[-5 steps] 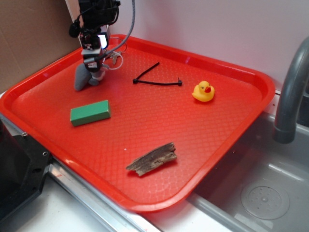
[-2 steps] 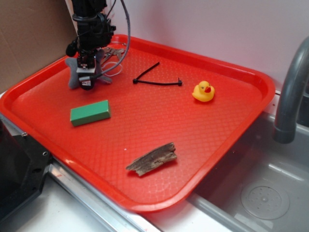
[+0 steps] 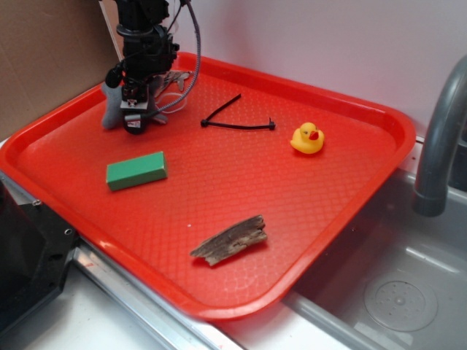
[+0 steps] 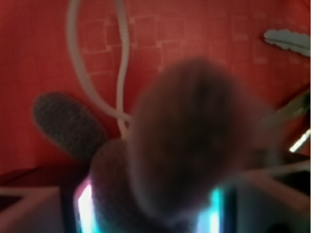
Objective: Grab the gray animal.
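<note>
You are working over the red tray, at its far left corner. The gripper is holding its jaws clamped on the gray animal, which is soft, light and compressible. Judge the plump body, not the ear, as the secure hold.

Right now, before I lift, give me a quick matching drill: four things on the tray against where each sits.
Things:
1. gray animal
2. duck
3. green block
4. wood piece

Places:
A. near front edge
B. right side, toward the faucet
C. back left corner, in the claw
D. left side, in front of the claw

Pairs: 1-C, 2-B, 3-D, 4-A
</note>
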`<state>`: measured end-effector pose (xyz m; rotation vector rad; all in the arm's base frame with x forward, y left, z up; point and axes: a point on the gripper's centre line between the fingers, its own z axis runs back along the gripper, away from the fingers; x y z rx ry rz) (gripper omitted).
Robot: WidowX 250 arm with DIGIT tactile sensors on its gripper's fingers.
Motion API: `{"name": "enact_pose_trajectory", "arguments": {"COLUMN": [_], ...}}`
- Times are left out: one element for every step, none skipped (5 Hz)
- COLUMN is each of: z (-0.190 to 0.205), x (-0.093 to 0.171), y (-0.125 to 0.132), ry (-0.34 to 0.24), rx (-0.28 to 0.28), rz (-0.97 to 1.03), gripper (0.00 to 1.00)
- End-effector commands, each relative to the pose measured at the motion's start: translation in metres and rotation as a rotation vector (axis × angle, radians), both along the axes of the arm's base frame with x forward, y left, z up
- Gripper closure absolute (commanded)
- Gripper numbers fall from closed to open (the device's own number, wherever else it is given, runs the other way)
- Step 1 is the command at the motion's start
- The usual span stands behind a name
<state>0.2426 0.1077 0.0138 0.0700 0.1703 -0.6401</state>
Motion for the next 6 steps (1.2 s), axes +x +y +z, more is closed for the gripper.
{"name": "enact_pose_trajectory", "arguments": {"z": [0.103, 0.158, 0.213, 0.264, 0.315, 0.316], "x": [-0.012, -0.023, -0.030, -0.036, -0.040, -0.036], "y": [-0.076, -0.113, -0.131, -0.136, -0.138, -0.141], "ry": [-0.263, -0.293, -0.289, -0.310, -0.349, -0.363], "rx": [-0.011, -0.084, -0.176, -0.230, -0.248, -0.180], "rz": [0.405, 0.649, 0.738, 0.735, 0.721, 0.677], "gripper": [1.00, 1.00, 1.00, 1.00, 1.00, 1.00]}}
